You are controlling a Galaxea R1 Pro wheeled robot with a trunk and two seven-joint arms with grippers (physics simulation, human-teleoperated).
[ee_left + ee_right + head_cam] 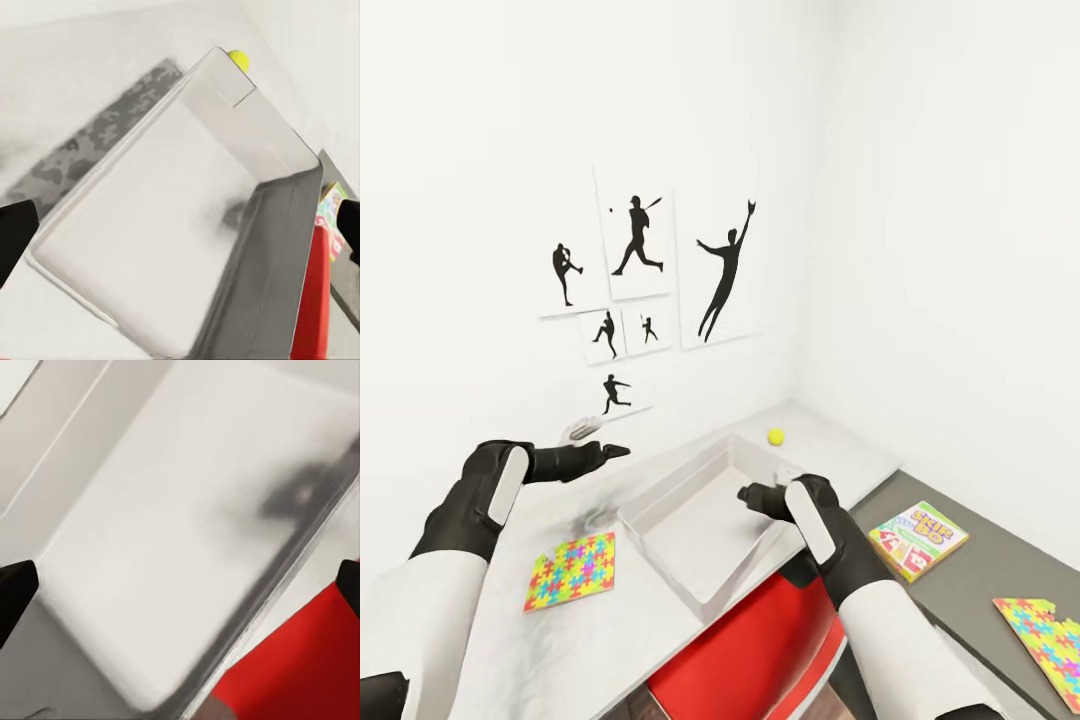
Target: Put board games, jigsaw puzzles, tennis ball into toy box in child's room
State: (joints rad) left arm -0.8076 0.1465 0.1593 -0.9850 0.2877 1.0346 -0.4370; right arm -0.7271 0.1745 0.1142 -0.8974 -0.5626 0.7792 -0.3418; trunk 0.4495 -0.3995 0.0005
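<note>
- Looking down at the table [830, 440], pale grey on top, with the toy box [670, 505] sitting in the middle of it.
- Seems empty inside, the toy box, with no toy in it yet.
- Hanging over the right side of the toy box, right hand [752, 494], fingers spread wide in the wrist view, holding nothing.
- Hovering above the table just left of the toy box, left hand [600, 452]; dark fingertips [16, 229] well apart in its wrist view, also holding nothing.
- Resting near the far corner of the toy box, close to the wall: tennis ball [775, 436], small and yellow-green.
- Probably light, a bit squishy, and quick to roll away. Best pinched across its middle from above, slowly.
- Lying flat on the table, left of the toy box: one jigsaw puzzle [572, 570], bright and thin.
- Lying on the low dark top at the right, partly cut off by the picture edge: second jigsaw puzzle [1050, 635].
- Look hard to pick up, both of them, being so flat. Might bend or come apart. Better slid to an edge and pinched there.
- Lying on the dark top too: board game [918, 540], yellow-green with red marks.
- Looks stiff and light, maybe smooth. Best held by a short edge, or across its narrow side.
- Tucked under the table: something red [745, 650], maybe a chair.
</note>
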